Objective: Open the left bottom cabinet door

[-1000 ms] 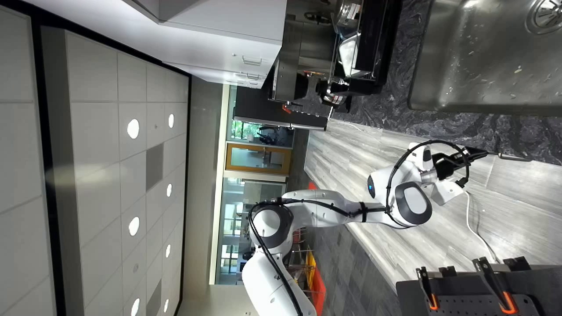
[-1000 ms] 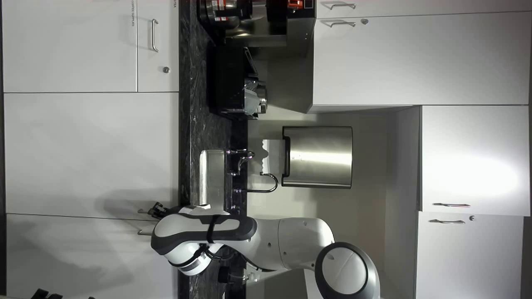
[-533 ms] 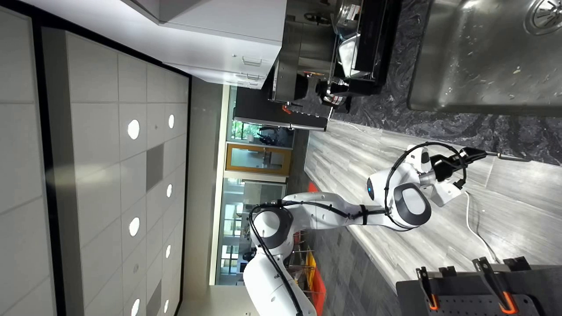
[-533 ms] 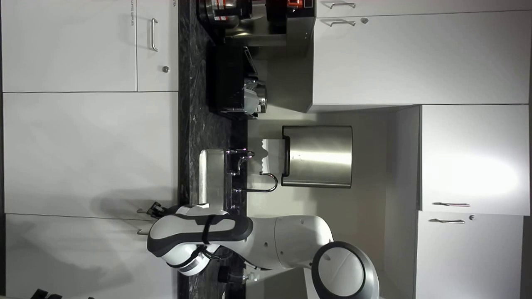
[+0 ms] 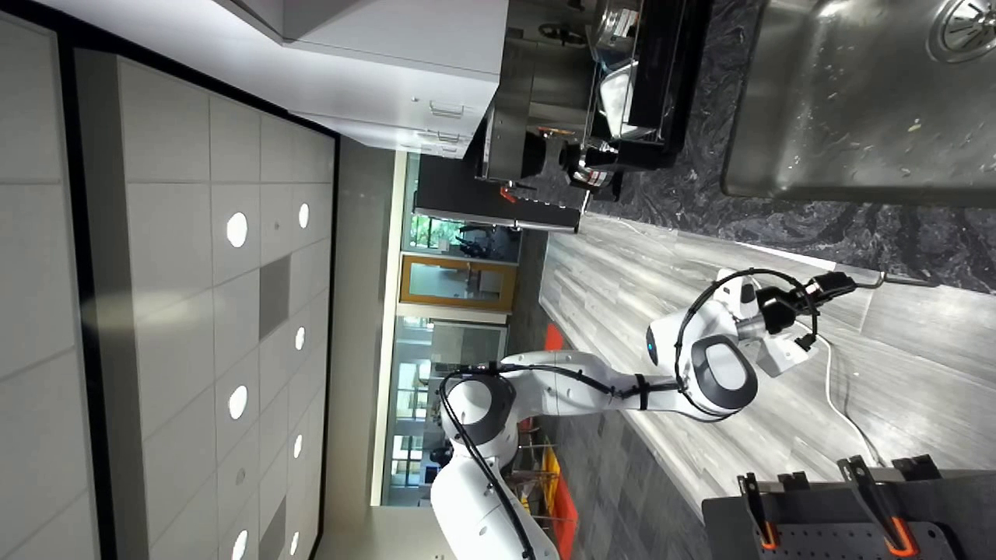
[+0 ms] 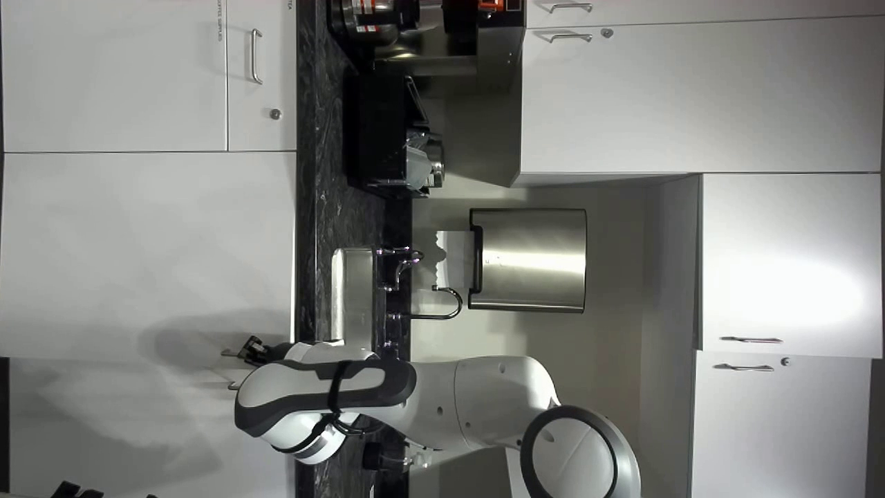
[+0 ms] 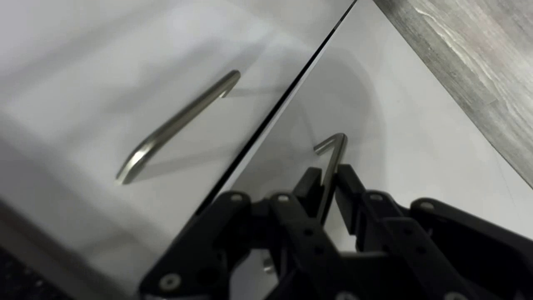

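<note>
So the black gripper (image 7: 329,180) is pinched narrow on a skinny metal handle (image 7: 336,156), squeezing it from both sides. That's the handle of the left bottom door (image 7: 416,125), which sits below the sink (image 5: 840,140): plain white, soft shadows on it, and a bit ajar, with a thin black gap between it and the neighbouring door (image 7: 83,116). That one has a matching handle (image 7: 179,121). The counter (image 5: 685,202) above is dark with swirly grey veins, and the steel of the sink is dotted with little white spots. A black dish rack (image 5: 665,93) sits further along. The floor (image 5: 918,373) is pale grey planks, then darker carpet squares (image 5: 622,451) past that. Way at the back there's a wood-framed glass door (image 5: 451,280), and overhead the ceiling (image 5: 171,327) is white panels with bright round lights (image 5: 237,229).
</note>
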You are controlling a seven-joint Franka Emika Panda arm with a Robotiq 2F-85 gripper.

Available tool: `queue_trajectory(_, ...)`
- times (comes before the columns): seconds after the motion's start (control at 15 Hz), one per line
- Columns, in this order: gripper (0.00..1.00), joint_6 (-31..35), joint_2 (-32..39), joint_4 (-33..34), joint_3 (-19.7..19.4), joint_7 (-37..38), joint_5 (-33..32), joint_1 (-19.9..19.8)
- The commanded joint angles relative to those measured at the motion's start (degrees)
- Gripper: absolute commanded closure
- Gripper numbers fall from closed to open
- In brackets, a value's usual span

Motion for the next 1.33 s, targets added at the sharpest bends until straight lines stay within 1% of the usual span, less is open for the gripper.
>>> queue_trajectory(0.0, 0.96, -1.7, 0.7, 0.8, -0.5, -0.9, 1.3, 9.2)
queue_trajectory(0.2, 0.96, -3.9, 1.3, 0.7, -2.1, 1.8, 4.2, 14.3)
queue_trajectory(0.4, 0.96, -8.0, 2.1, 1.0, -4.6, 6.0, 6.5, 20.8)
queue_trajectory(0.6, 0.96, -13.8, 2.5, 1.8, -7.6, 12.0, 6.4, 27.2)
queue_trajectory(0.73, 0.96, -17.8, 2.6, 2.7, -9.4, 16.5, 5.3, 30.7)
queue_trajectory(1.0, 0.96, -24.5, 2.2, 3.8, -11.6, 24.9, 2.9, 35.7)
queue_trajectory(1.27, 0.96, -29.1, 1.2, 4.0, -12.7, 31.6, 1.0, 39.2)
